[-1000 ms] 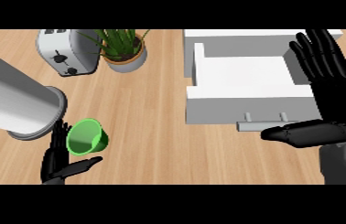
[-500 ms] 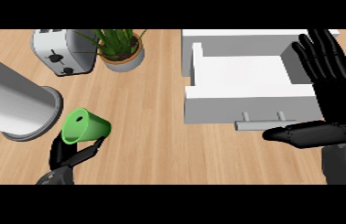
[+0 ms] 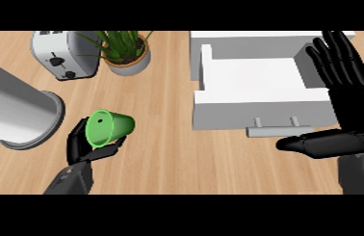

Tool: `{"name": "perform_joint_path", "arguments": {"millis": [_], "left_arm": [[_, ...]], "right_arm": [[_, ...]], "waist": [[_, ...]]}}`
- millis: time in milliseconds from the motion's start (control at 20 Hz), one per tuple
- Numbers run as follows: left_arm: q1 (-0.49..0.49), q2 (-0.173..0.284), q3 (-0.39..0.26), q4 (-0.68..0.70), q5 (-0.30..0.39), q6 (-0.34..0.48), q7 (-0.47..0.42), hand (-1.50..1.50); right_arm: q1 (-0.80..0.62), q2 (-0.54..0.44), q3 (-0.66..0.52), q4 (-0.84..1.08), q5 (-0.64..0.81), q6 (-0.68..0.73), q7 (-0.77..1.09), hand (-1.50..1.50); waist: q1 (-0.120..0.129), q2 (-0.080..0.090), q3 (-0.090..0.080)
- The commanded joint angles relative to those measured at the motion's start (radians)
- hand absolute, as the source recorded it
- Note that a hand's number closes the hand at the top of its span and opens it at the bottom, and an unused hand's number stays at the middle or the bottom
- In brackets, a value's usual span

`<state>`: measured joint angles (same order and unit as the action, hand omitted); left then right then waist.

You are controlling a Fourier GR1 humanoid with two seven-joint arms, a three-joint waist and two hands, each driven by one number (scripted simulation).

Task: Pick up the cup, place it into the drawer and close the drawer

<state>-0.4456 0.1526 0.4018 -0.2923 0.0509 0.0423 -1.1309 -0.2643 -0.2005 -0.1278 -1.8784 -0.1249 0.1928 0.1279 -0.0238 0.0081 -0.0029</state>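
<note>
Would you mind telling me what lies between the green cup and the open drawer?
In the head view, only bare wooden counter separates the green cup, held in the left hand, from the open drawer.

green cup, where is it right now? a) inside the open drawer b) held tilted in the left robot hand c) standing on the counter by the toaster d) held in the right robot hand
b: the left robot hand curls round the green cup, which is tilted on its side, left of the open drawer.

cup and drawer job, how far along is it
Done: the green cup is picked up, tipped on its side in the left hand. In hand: carrying it. Left: placing it in the open drawer, then closing it. The right hand rests open beside the drawer.
</note>
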Motion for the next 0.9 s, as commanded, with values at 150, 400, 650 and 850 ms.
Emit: {"name": "perform_joint_path", "arguments": {"millis": [150,400,650,850], "left_arm": [[-0.112,-0.021,-0.002,-0.048,0.032,-0.189,-0.079,1.5],[-0.179,-0.045,-0.073,-0.113,0.0,-0.215,0.01,1.5],[-0.272,-0.083,-0.126,-0.249,0.001,-0.181,0.167,1.5],[-0.347,-0.12,-0.188,-0.37,-0.01,-0.17,0.34,1.5]], "right_arm": [[-0.004,0.024,0.009,-0.011,0.005,-0.026,0.013,-1.5],[0.08,0.009,-0.005,0.0,0.006,0.022,-0.065,-1.5],[0.022,-0.029,-0.05,0.037,-0.016,0.022,-0.022,-1.5],[-0.002,-0.03,-0.058,0.014,-0.015,-0.003,0.015,-1.5]], "waist": [[-0.001,-0.002,-0.001],[0.009,-0.008,0.003],[0.029,-0.015,0.004],[0.035,-0.019,0.004]]}}
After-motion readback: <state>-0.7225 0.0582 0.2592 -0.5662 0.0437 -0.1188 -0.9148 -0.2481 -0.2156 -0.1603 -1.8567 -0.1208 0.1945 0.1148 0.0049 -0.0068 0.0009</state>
